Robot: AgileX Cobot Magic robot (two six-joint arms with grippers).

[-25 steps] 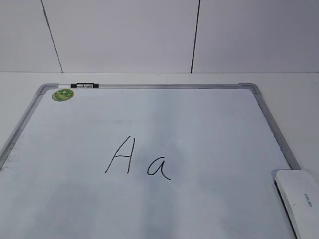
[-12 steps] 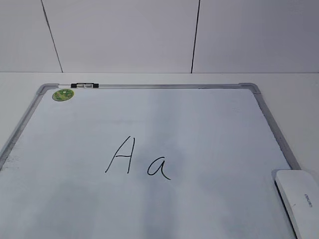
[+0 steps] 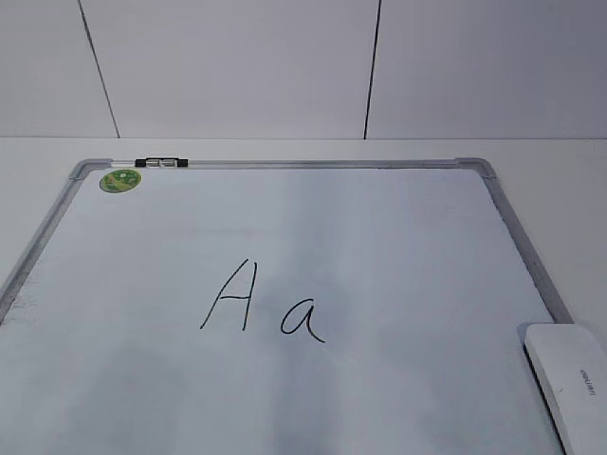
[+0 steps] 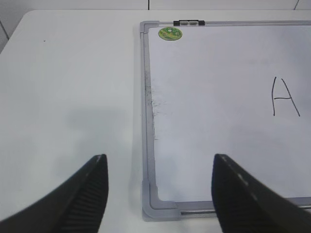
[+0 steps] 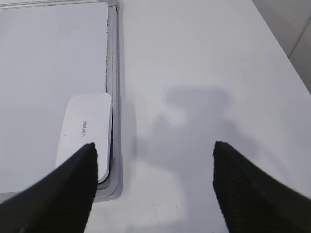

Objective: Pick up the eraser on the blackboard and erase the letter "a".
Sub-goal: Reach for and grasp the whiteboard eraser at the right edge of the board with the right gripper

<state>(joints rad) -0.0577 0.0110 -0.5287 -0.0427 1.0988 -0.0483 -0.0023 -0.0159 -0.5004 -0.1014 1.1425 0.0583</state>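
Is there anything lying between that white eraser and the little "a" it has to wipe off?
Nothing visible does. The eraser lies at the blackboard's right edge, and the stretch of board between it and the letter "a" is bare. The capital "A" stands on the far side of it.

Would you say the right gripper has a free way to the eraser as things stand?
Probably yes. The right gripper stands open and empty, and the eraser lies bare along the blackboard's right edge, just left of its line, with nothing over or around it.
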